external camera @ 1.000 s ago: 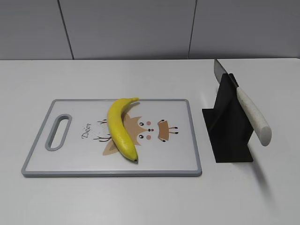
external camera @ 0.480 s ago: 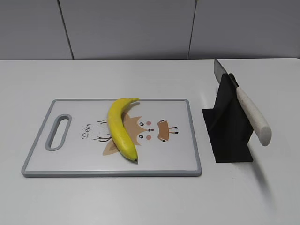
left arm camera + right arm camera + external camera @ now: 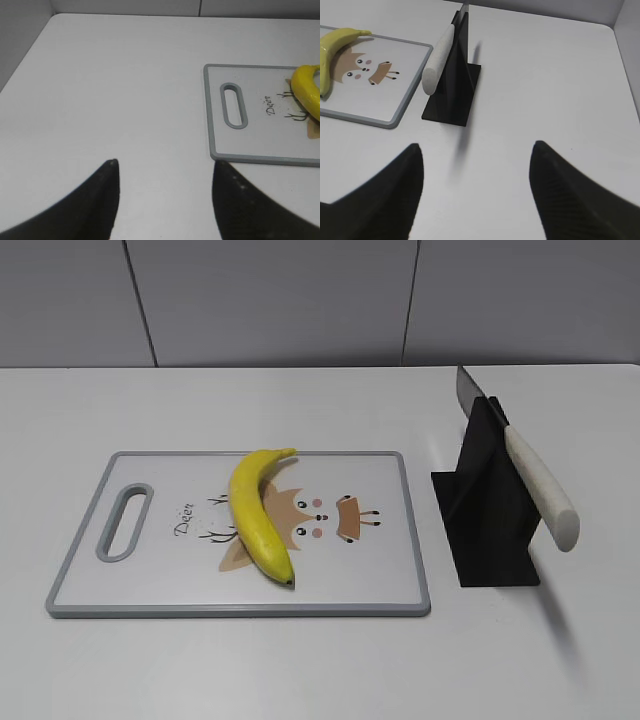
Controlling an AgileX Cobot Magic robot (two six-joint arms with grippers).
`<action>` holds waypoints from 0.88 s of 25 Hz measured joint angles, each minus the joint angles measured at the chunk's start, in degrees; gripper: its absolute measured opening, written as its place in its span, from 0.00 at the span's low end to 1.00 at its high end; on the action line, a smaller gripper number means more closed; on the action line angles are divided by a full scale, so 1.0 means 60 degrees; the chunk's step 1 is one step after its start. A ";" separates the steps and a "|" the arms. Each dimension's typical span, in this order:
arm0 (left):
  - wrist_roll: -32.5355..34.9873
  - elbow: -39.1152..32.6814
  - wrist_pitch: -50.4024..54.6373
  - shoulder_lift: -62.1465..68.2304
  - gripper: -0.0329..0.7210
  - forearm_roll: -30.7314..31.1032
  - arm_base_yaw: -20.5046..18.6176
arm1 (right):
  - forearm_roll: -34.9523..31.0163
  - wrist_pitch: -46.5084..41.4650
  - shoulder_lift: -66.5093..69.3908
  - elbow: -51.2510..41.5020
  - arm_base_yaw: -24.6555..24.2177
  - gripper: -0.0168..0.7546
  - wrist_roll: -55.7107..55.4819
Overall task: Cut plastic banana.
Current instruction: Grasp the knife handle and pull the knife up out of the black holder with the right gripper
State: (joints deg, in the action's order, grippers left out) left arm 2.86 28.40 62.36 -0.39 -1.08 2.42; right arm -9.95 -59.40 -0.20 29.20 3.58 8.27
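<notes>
Neither arm showed in the exterior view, and the left wrist view cut off most of the plastic banana (image 3: 259,513), which lay whole on the grey-rimmed cutting board (image 3: 80,540), across its printed deer. Right of the board, apart from it, a black stand (image 3: 490,510) held a white-handled knife (image 3: 538,488) aslant. The left gripper (image 3: 165,192) and the right gripper (image 3: 476,187) both hung spread wide over bare table (image 3: 320,670), grasping nothing

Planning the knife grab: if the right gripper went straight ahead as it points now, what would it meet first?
Probably bare table: the right gripper aims just right of the black knife stand. Depth unclear.
</notes>
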 joint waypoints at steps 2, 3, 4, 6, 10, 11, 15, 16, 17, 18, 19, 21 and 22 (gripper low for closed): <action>0.0000 0.0000 0.0000 0.0000 0.80 0.0000 0.0000 | 0.0000 0.0000 0.0000 0.0000 0.0000 0.69 0.0000; 0.0000 0.0000 0.0000 0.0000 0.80 0.0000 0.0000 | -0.0009 0.0000 0.0000 0.0000 0.0000 0.69 0.0000; 0.0000 0.0000 0.0000 0.0000 0.80 0.0000 0.0000 | -0.0009 0.0000 0.0000 0.0000 0.0000 0.69 0.0000; 0.0000 0.0000 0.0000 0.0000 0.80 0.0000 0.0000 | -0.0028 0.0000 0.0000 0.0000 0.0000 0.69 0.0000; 0.0000 0.0000 0.0000 0.0000 0.80 0.0000 0.0000 | -0.0132 0.0010 0.0000 0.0000 0.0000 0.69 0.0000; 0.0000 0.0000 0.0000 0.0000 0.80 0.0000 0.0000 | -0.0132 0.0010 0.0000 0.0000 0.0000 0.69 0.0000; 0.0000 0.0000 0.0000 0.0000 0.80 0.0000 0.0000 | -0.0115 0.0010 0.0334 0.0047 0.0000 0.69 0.0000; 0.0000 0.0000 0.0000 0.0000 0.80 0.0000 0.0000 | -0.0098 -0.0002 0.0521 0.0111 0.0000 0.69 0.0000; 0.0000 0.0000 0.0000 0.0000 0.80 0.0000 0.0000 | -0.0098 -0.0037 0.0804 0.0224 0.0000 0.69 -0.0013; 0.0000 0.0000 0.0000 0.0000 0.80 0.0000 0.0000 | -0.0098 -0.0096 0.1146 0.0373 0.0000 0.69 -0.0057; 0.0000 0.0000 0.0000 0.0000 0.80 0.0000 0.0000 | -0.0098 -0.0224 0.1558 0.0551 0.0000 0.69 -0.0116; 0.0000 0.0000 0.0000 0.0000 0.80 0.0000 0.0000 | -0.0098 -0.0555 0.2456 0.0905 0.0000 0.69 -0.0300; 0.0000 0.0000 0.0000 0.0000 0.80 0.0000 0.0000 | -0.0098 -0.0745 0.3005 0.1104 0.0000 0.69 -0.0351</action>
State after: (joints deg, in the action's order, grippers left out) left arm 2.86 28.40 62.36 -0.39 -1.08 2.42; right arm -10.54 -63.87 17.83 35.83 3.58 6.16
